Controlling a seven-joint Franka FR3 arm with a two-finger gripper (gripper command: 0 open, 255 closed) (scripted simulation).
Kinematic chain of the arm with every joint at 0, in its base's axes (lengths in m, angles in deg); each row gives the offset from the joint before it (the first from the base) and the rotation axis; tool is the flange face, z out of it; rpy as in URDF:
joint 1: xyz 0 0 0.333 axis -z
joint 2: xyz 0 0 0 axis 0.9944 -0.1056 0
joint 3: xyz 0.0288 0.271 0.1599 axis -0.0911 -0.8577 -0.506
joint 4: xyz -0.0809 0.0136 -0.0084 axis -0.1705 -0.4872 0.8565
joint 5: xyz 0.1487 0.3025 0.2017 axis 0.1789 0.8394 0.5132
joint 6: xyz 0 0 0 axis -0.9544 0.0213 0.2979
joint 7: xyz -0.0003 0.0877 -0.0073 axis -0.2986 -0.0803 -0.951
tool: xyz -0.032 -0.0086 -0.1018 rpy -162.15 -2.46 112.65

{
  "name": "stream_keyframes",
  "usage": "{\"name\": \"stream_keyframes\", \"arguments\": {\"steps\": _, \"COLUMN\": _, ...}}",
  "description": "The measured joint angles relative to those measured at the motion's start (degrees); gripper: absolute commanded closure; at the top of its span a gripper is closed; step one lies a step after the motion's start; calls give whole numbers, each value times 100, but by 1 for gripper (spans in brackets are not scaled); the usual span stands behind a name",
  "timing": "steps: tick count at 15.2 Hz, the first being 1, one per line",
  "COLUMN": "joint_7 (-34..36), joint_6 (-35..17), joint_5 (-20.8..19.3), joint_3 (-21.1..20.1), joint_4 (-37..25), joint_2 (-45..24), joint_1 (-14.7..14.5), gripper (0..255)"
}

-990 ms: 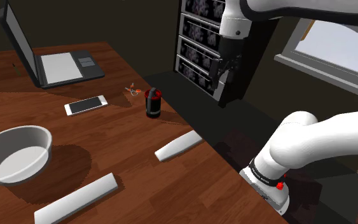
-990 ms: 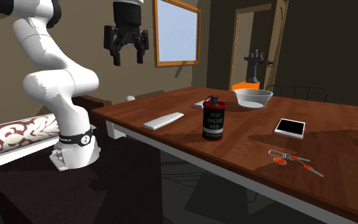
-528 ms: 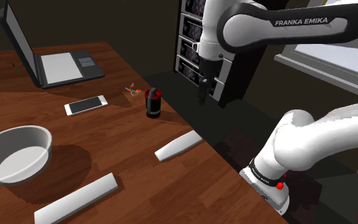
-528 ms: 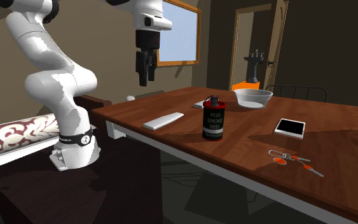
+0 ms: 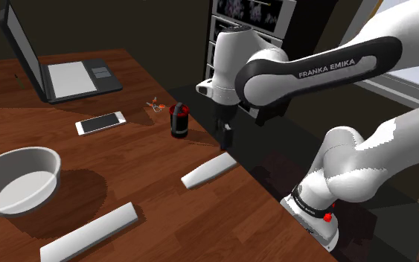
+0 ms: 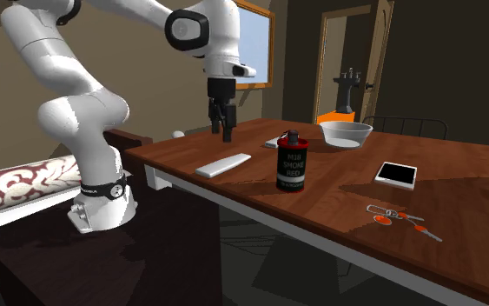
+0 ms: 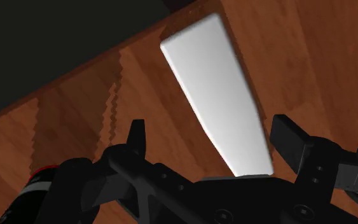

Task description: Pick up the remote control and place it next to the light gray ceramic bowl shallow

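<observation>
The remote control (image 5: 209, 170) is a plain white flat bar lying near the wooden table's edge, seen also as a pale bar (image 6: 223, 164). My black gripper (image 5: 226, 138) hangs a little above its end nearest the red-and-black can, pointing down (image 6: 226, 130). In the wrist view the gripper (image 7: 213, 137) is open, its fingertips (image 7: 137, 135) apart on either side of the remote (image 7: 219, 95) without touching it. The light grey shallow bowl (image 5: 50, 158) stands near the camera at the shoulder view's left, and at the far end of the table (image 6: 346, 132) in the second exterior view.
A red-and-black can (image 5: 179, 119) stands upright close to the gripper. Beyond it lie a phone (image 5: 100, 123), small keys (image 5: 154, 106) and an open laptop (image 5: 59, 71). A longer white bar (image 5: 88, 232) lies near the bowl. The table edge (image 5: 252, 179) runs just beside the remote.
The arm has swung down from high beside the table to just above the remote, with the hand turned on the way. The fingers stayed apart; nothing on the table moved.
</observation>
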Motion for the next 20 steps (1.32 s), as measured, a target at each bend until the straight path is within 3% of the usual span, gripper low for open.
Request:
{"name": "stream_keyframes", "arguments": {"steps": 7, "joint_7": -1574, "joint_6": -1368, "joint_5": -35, "joint_3": -178, "joint_4": 557, "joint_2": -575, "joint_1": -769, "gripper": 0}}
{"name": "stream_keyframes", "arguments": {"steps": 14, "joint_7": -1670, "joint_6": -2047, "joint_5": -58, "joint_3": -217, "joint_4": 816, "joint_2": -977, "joint_1": -795, "gripper": 0}}
{"name": "stream_keyframes", "arguments": {"steps": 20, "joint_7": -1666, "joint_6": -2117, "joint_5": -61, "joint_3": -223, "joint_4": 834, "joint_2": -1025, "joint_1": -793, "gripper": 0}}
